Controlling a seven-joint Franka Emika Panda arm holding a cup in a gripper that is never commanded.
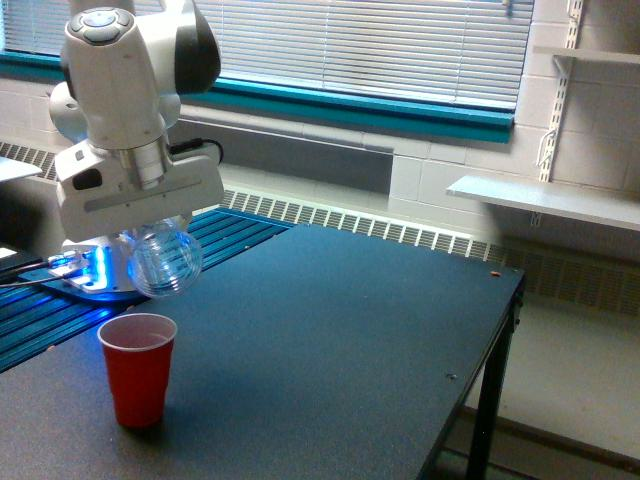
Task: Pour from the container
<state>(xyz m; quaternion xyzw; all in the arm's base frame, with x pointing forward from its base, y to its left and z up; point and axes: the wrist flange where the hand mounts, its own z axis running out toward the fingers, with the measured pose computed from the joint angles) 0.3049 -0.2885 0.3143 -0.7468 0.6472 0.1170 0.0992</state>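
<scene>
Fingers clamp the container [166,262] – gripper [150,240] roughly level above the red cup [138,368].

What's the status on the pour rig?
Gripper shut on clear cup, cup tipped on its side. It hangs above and just to the exterior view's right of the red cup. Nothing between them; no liquid visible.

Soft daylight through the blinds [360,40], blue glow at left, slightly grainy picture

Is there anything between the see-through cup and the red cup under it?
No. In the exterior view only open air separates the clear cup, held in the gripper, from the red cup below.
</scene>
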